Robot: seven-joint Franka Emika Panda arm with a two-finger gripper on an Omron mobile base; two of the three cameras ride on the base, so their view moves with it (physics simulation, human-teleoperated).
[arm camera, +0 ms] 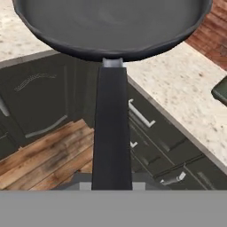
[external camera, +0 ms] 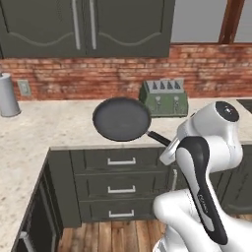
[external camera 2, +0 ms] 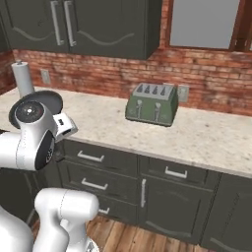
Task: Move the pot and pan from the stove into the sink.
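1. I am looking at a speckled beige counter [external camera: 59, 128] running under a red brick wall [external camera: 98, 74], with dark green cabinets [external camera: 88, 24] hanging above it.
2. Dark drawers [external camera: 121, 174] with silver pulls are sitting below the counter, over a wooden floor [external camera: 113, 236].
3. I am carrying the pan [external camera: 121, 119] in the air, roughly level, hanging over the counter's front edge and the drawers in the left base view. Its round black bowl is pointing away from the arm, and its long handle is running back toward the wrist.
4. A green four-slot toaster [external camera: 164, 97] is standing on the counter against the brick, just behind and to the right of the pan in that view.
5. A grey cylinder [external camera: 7, 96] is standing upright at the counter's far left, near a wall outlet [external camera: 23, 87].
6. The gripper [arm camera: 111, 186] is clamped on the pan's handle; in the hand view the handle is rising straight from the bottom to the bowl at the top.
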